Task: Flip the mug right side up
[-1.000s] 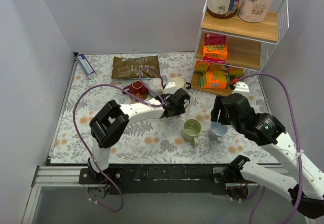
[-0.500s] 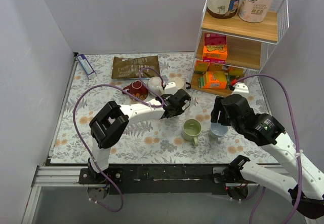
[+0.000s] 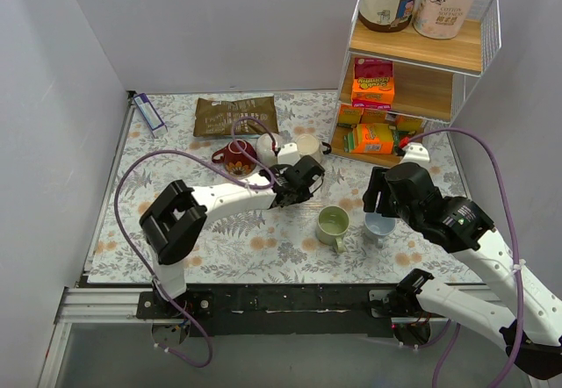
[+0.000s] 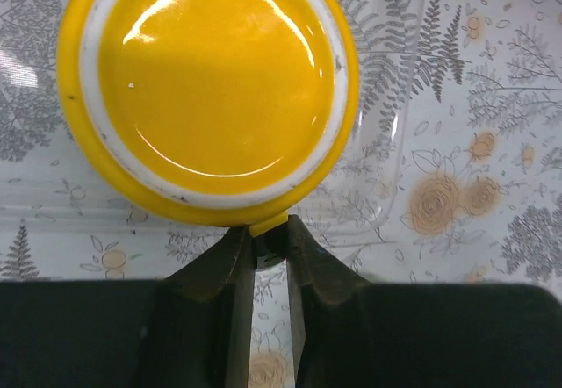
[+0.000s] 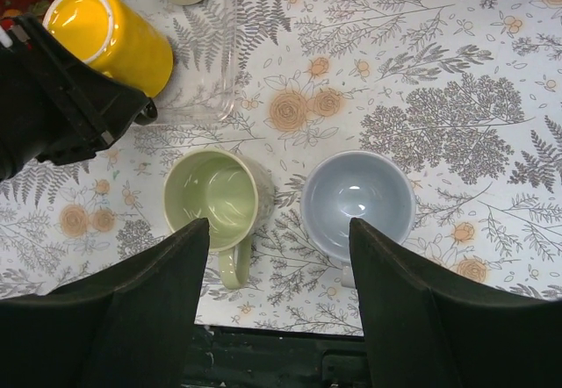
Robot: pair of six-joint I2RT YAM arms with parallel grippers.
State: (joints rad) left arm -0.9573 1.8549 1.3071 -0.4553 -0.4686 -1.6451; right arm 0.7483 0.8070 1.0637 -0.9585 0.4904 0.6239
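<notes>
Surface: fern-and-flower print, grey walls around. Yellow mug tipped over, glossy white-ringed base showing, behind-left of green mug. Left tool clenched on its handle. Right tool spread wide above blue mug.

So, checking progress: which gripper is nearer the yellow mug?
Left. The left gripper pinches the handle of the yellow mug; the right gripper hangs above the blue mug.
</notes>
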